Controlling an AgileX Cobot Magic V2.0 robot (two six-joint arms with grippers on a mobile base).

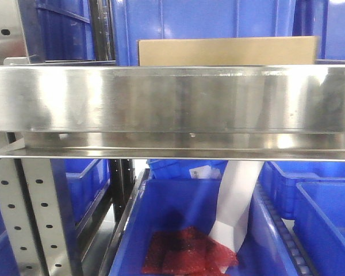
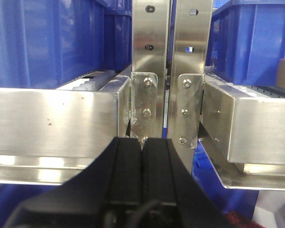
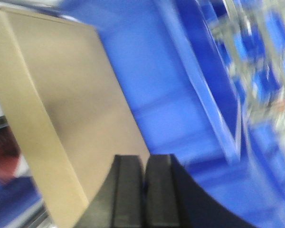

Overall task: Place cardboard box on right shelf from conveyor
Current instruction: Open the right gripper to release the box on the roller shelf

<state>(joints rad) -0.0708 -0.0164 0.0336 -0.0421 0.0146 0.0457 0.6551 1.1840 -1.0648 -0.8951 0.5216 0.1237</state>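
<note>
Since the box (image 1: 227, 52) already sits on the shelf (image 1: 172, 98) behind the rail, back both grippers, left (image 2: 142, 142) and right (image 3: 143, 164), fingers pressed together and empty, straight away without nudging it.

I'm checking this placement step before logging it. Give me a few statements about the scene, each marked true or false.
1. The cardboard box sits behind the right shelf's front rail. True.
2. The left gripper is wide open. False: its fingers are closed together.
3. Blue bins sit below the shelf. True.
4. The right gripper clamps the box. False: its fingers are shut, with the box beside them.
5. The box carries a printed label. False: its visible faces are plain.
</note>
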